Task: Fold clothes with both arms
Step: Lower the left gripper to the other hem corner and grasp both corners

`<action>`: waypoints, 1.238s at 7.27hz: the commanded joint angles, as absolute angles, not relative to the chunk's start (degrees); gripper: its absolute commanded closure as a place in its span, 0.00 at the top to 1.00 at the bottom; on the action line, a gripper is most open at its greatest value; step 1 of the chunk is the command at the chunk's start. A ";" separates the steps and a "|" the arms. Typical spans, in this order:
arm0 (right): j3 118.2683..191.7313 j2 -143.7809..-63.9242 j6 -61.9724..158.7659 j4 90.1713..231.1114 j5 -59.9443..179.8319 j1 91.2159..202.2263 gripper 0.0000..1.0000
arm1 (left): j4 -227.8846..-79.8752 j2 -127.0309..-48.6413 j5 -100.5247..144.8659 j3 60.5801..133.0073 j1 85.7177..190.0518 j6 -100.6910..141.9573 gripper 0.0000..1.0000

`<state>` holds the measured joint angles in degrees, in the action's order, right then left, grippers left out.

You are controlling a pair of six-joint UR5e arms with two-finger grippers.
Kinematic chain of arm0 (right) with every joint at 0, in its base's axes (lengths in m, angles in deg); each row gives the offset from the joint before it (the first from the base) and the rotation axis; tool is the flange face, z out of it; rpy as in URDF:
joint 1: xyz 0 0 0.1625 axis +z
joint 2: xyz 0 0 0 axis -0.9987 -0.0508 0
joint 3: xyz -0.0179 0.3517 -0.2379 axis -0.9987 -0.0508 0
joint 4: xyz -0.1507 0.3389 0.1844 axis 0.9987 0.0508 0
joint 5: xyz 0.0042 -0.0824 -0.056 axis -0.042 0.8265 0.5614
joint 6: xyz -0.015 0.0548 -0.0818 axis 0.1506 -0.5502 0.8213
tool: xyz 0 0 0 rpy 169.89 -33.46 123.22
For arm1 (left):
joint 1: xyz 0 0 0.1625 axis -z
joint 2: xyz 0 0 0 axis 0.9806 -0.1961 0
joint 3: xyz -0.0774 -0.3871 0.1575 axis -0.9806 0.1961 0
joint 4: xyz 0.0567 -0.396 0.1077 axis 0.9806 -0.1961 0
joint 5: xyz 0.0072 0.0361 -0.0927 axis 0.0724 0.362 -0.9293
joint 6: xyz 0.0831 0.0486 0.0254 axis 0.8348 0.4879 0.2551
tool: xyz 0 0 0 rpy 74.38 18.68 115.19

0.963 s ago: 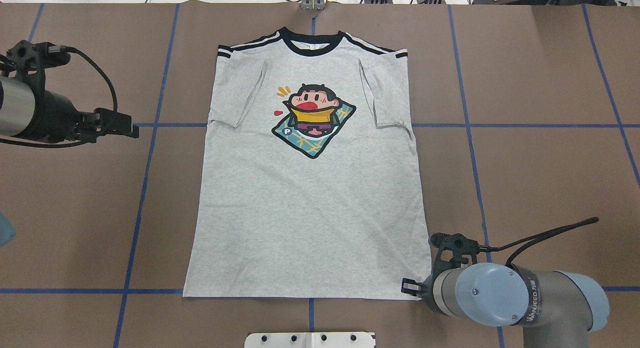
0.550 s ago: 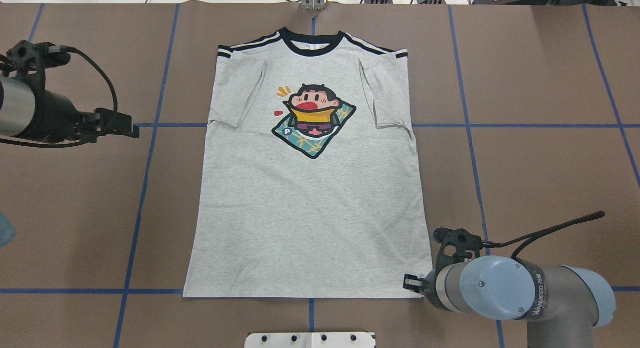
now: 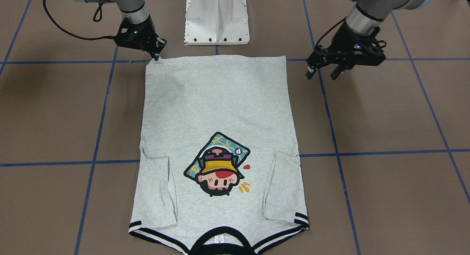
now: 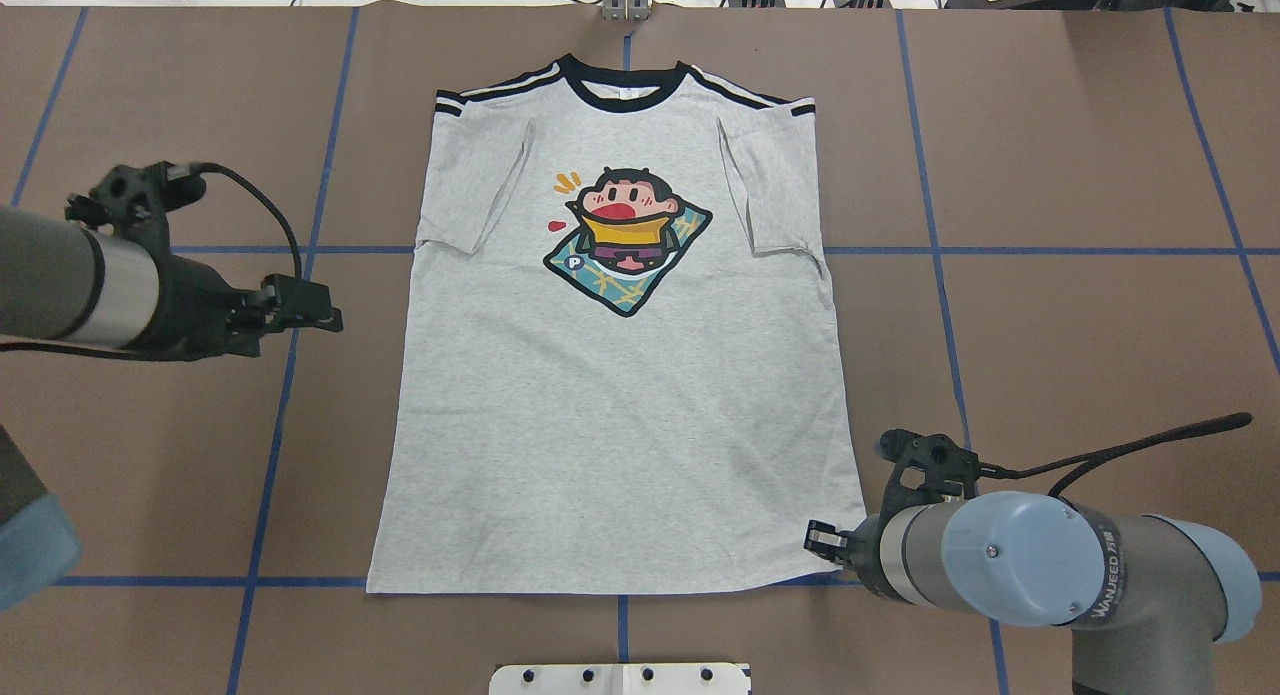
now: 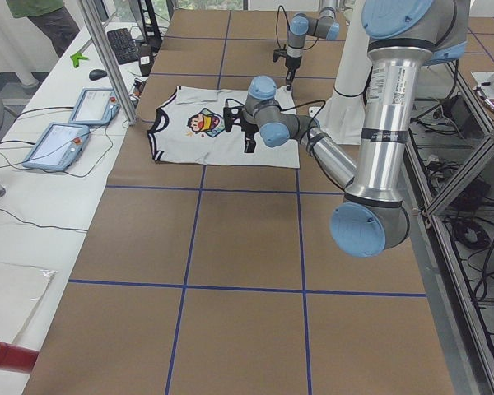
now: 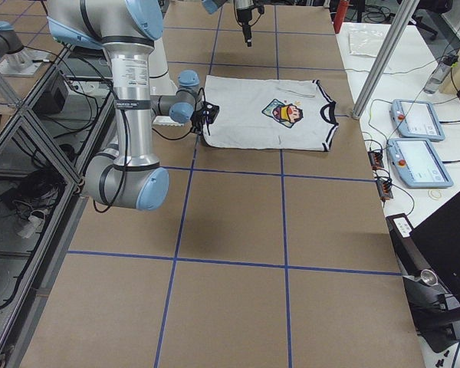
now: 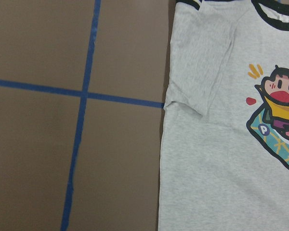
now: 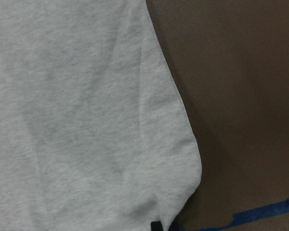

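Two grippers have to work as a pair on this fold, so I take stock from left to right. My left gripper (image 3: 321, 75) hangs off the T-shirt's (image 4: 620, 425) left edge, well apart from the cloth, fingers spread wide with nothing between them. It sits beside the shirt's middle, while the left hem corner (image 4: 372, 587), which I judge it needs, lies nearer my base. The T-shirt lies flat, print up, sleeves folded in, collar away from me. My right gripper (image 4: 820, 545) is down at the shirt's right hem corner (image 8: 183, 204), closed on the cloth. To do this well I should bring the left gripper down to its corner, pinch both layers, and raise the two corners level and together so the hem runs straight.
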<state>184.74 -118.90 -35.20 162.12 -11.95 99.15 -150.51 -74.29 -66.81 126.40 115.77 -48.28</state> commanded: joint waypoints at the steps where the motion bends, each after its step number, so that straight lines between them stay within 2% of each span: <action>1: 186.37 -118.77 -35.21 162.12 -11.96 100.36 0.00 | -150.81 -74.31 -54.35 126.85 100.81 -63.28 0.99; 3: 186.28 -118.33 -35.30 162.12 -11.69 100.45 0.00 | -147.14 -74.22 -51.75 126.50 94.54 -67.19 0.99; 6: 186.28 -118.33 -35.30 162.12 -11.61 100.45 0.00 | -142.99 -74.13 -50.08 125.27 90.91 -67.47 0.98; 9: 186.19 -118.16 -35.30 162.12 -11.69 100.45 0.00 | -141.75 -74.22 -49.99 123.51 89.42 -67.38 0.90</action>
